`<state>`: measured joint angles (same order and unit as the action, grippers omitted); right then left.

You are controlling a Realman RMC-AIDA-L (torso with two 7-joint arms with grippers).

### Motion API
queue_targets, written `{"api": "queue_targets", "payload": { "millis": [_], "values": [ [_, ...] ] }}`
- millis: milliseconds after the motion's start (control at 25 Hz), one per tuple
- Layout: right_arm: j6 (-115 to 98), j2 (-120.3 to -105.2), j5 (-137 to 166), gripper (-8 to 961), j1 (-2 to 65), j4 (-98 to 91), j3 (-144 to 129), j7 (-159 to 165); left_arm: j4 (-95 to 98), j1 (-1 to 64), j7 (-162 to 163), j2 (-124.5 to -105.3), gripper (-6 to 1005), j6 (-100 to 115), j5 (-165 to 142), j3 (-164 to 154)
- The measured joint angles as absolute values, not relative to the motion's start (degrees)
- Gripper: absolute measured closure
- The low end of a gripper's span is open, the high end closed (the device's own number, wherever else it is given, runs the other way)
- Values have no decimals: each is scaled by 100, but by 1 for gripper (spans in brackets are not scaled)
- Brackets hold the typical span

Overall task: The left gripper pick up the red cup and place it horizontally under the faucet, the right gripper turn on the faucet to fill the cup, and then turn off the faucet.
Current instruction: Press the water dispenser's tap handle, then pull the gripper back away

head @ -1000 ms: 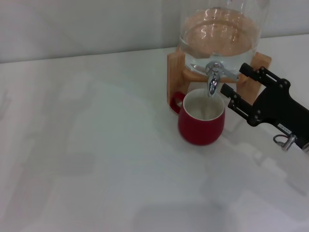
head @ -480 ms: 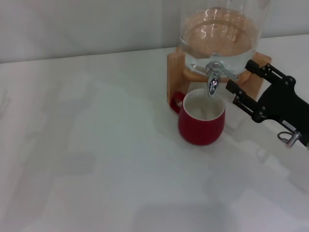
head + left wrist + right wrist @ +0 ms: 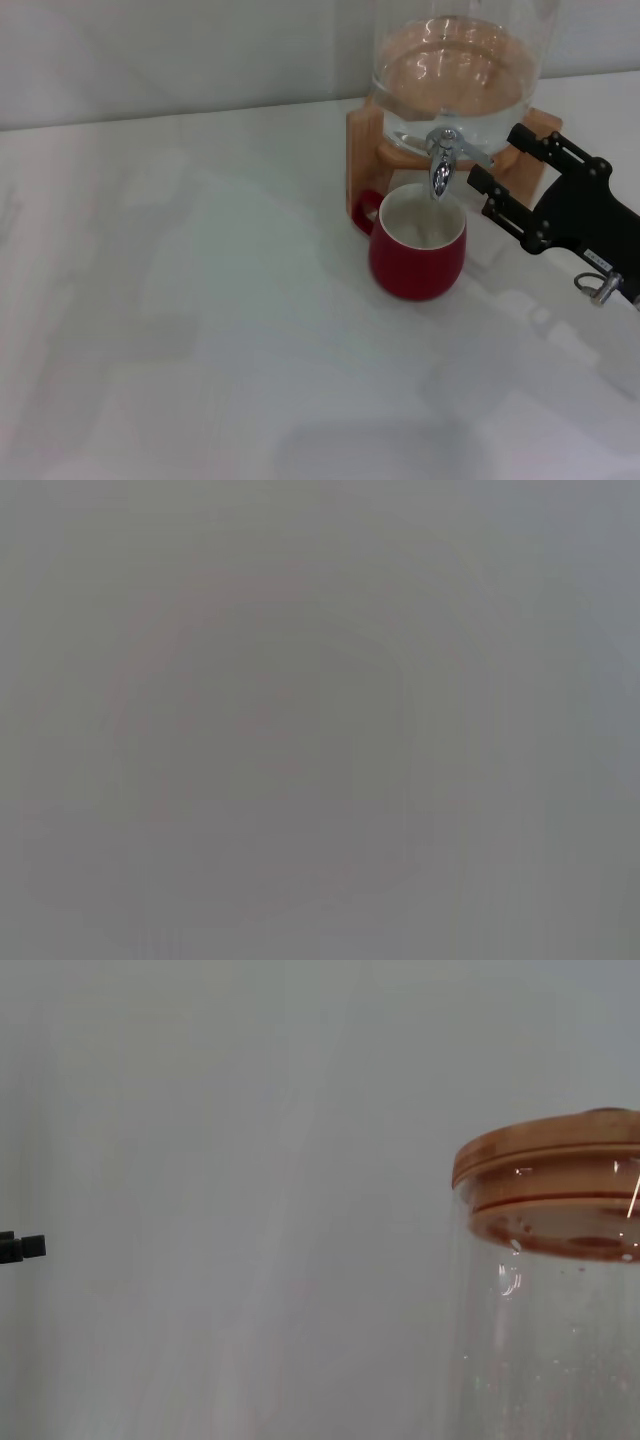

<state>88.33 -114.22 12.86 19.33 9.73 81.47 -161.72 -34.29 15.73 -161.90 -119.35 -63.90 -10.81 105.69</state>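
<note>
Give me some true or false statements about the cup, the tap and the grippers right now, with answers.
1. The red cup stands upright under the faucet. True.
2. The right gripper is closed on the faucet's lever. False: it is open beside the faucet, not touching it.
3. The left gripper holds the cup. False: it is not in view, and nothing holds the cup.
4. The cup's handle points toward the wooden stand. True.
5. The cup lies on its side. False: it is upright, opening up.

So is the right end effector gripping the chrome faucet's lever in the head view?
No, the black flat-jawed right end effector sits open beside the small chrome faucet, apart from its lever.
</note>
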Motion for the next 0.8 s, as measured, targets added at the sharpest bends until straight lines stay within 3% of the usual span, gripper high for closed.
{"api": "queue_targets", "payload": {
  "millis": [800],
  "values": [
    [8842, -11431, 1291, 336, 1928, 966, 8148, -16147, -3428, 1582, -16190, -11936, 111, -6390, -1192, 10574]
  ]
}}
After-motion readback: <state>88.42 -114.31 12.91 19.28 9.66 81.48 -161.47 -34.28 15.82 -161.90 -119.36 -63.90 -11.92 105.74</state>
